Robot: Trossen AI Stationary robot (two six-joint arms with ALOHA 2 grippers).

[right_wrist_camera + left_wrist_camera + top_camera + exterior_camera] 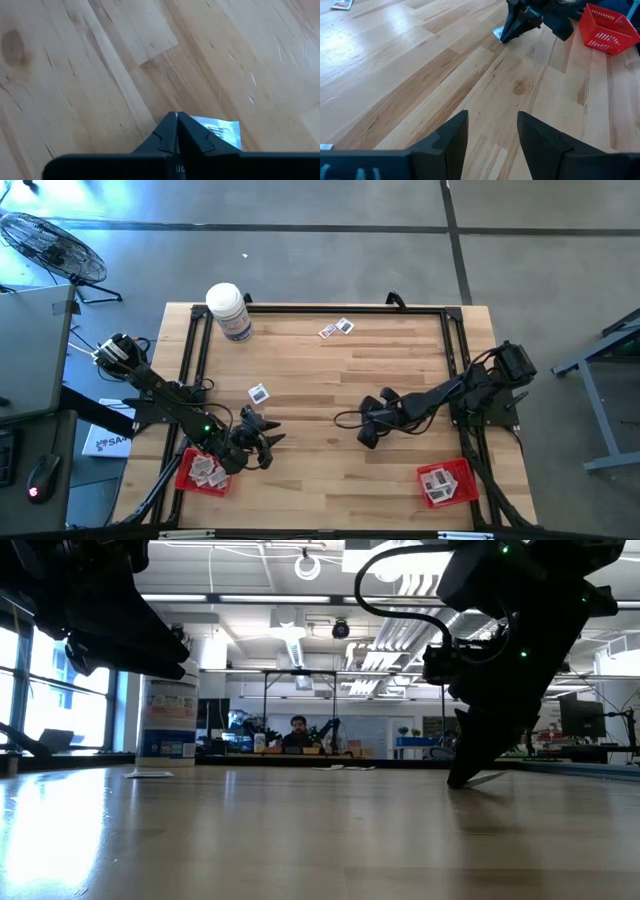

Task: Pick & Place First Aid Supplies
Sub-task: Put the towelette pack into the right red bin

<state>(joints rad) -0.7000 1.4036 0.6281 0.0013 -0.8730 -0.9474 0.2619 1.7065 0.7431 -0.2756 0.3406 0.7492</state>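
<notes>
Right gripper (177, 116) sits mid-frame on the tabletop (330, 380), jaws pinched tight on a packet (220, 132). Left gripper (491, 131) waits lower left by a red tray (200, 475), jaws wide, holding nothing.

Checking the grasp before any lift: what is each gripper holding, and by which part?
The right gripper is shut on the edge of a small flat white packet lying on the wooden table. The left gripper is open, holding nothing.

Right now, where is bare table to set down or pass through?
Bare wood lies between the bottle and the lone packet, and between the right gripper, shut on a packet, and the right red tray. It is crowded around the left tray, beside the left gripper.
</notes>
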